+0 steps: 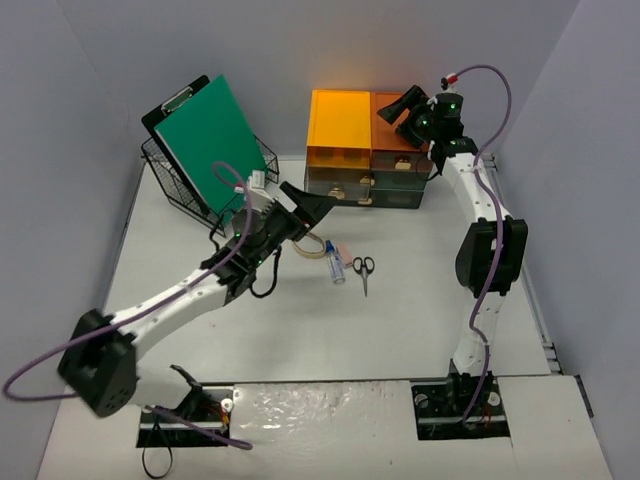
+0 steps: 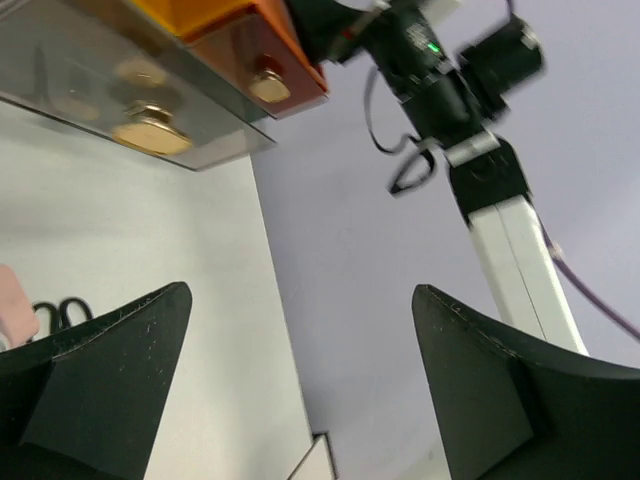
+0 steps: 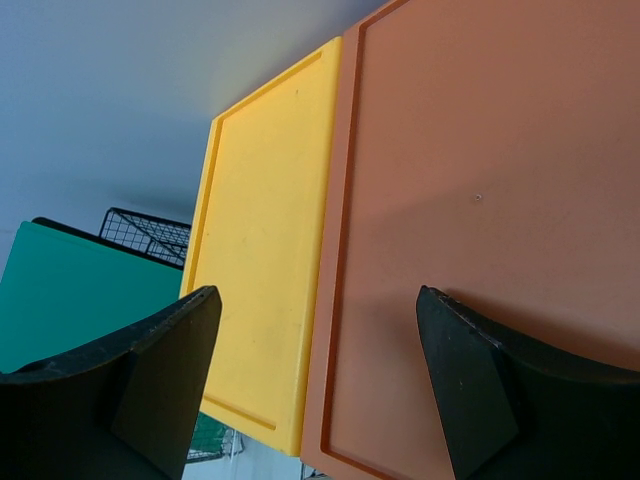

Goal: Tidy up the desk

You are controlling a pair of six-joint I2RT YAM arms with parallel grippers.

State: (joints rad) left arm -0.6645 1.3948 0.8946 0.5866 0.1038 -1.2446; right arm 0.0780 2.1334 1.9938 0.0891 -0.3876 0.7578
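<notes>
My left fingers [image 1: 316, 206] are spread wide with nothing between them, raised over the white counter [image 1: 410, 320] just in front of the dark drawer unit [image 1: 365, 186] at the back wall. Through my left wrist camera I see one of its gold knobs [image 2: 150, 131] close by. My right fingers [image 3: 318, 296] are also wide apart and empty, poised above the orange box [image 3: 480, 180], which sits flush beside the yellow box [image 3: 260, 270] on top of the drawers. On the counter lie black scissors [image 1: 363, 268] and, just left of them, a small bottle [image 1: 336, 268], perhaps glue. At the far left a wire basket [image 1: 175, 190] holds a green board [image 1: 205, 140], tilted.
</notes>
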